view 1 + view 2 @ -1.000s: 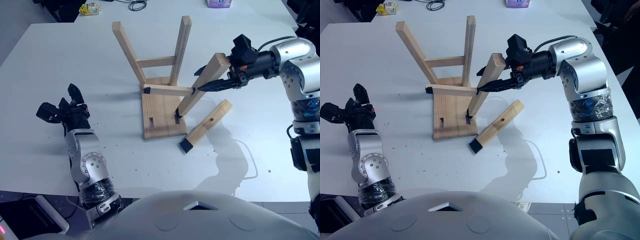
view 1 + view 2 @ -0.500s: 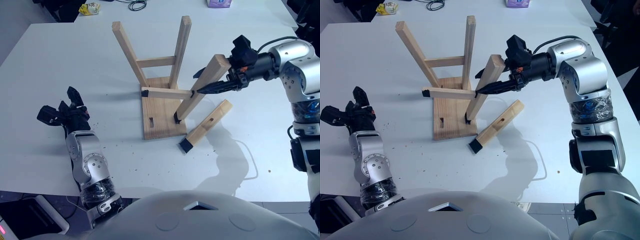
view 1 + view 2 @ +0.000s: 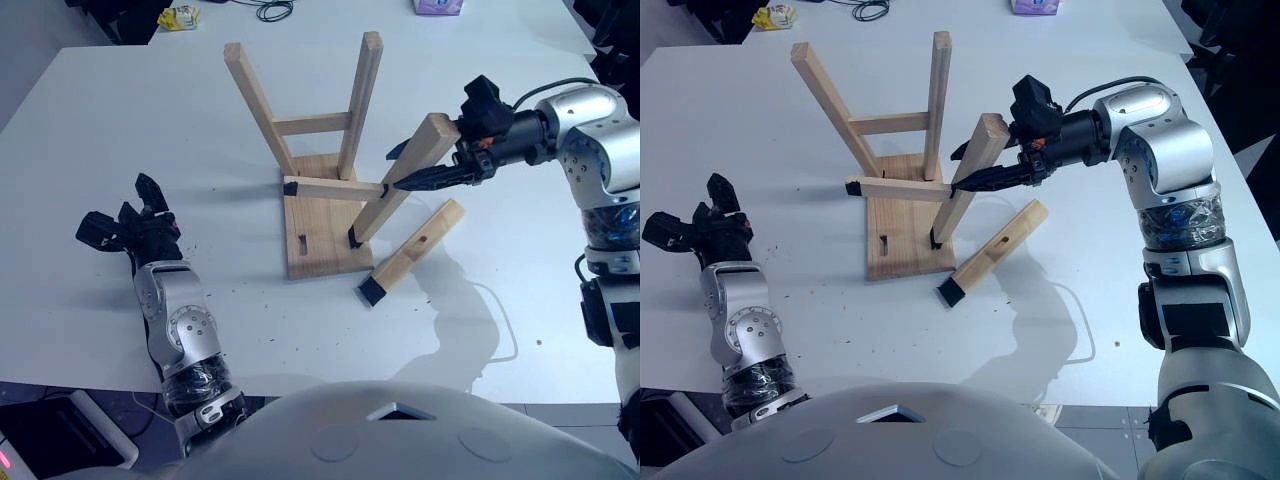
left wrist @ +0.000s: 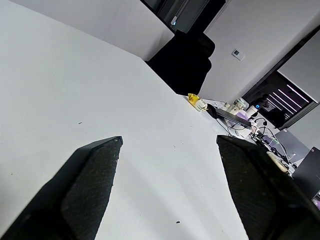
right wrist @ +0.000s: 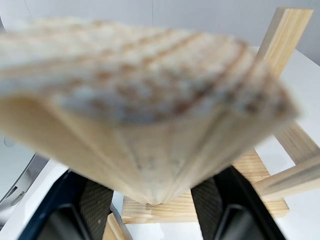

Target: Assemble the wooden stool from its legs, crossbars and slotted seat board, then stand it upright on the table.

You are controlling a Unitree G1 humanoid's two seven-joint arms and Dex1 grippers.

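The slotted seat board (image 3: 316, 222) lies flat on the white table. Two legs (image 3: 258, 100) (image 3: 361, 95) stand up from its far end, joined by a crossbar (image 3: 312, 124). A third leg (image 3: 398, 185) leans tilted over the board's right side, its black-capped foot on the board, with a second crossbar (image 3: 335, 186) running left from it. My right gripper (image 3: 404, 167) is shut on this leg near its top; its end sits between the fingers (image 5: 95, 200). The fourth leg (image 3: 411, 250) lies loose on the table, right of the board. At the table's left my left gripper (image 3: 120, 222) rests open, fingers (image 4: 90, 185) wide apart.
A yellow packet (image 3: 180, 16), a dark cable (image 3: 275, 10) and a purple box (image 3: 438, 6) sit along the far edge. A thin looped shadow falls on the table at the front right. Bare tabletop (image 3: 230, 250) lies between my left gripper and the board.
My right gripper has carried the third leg's top slightly toward me, and the crossbar on it has shifted with it. My left gripper has barely moved.
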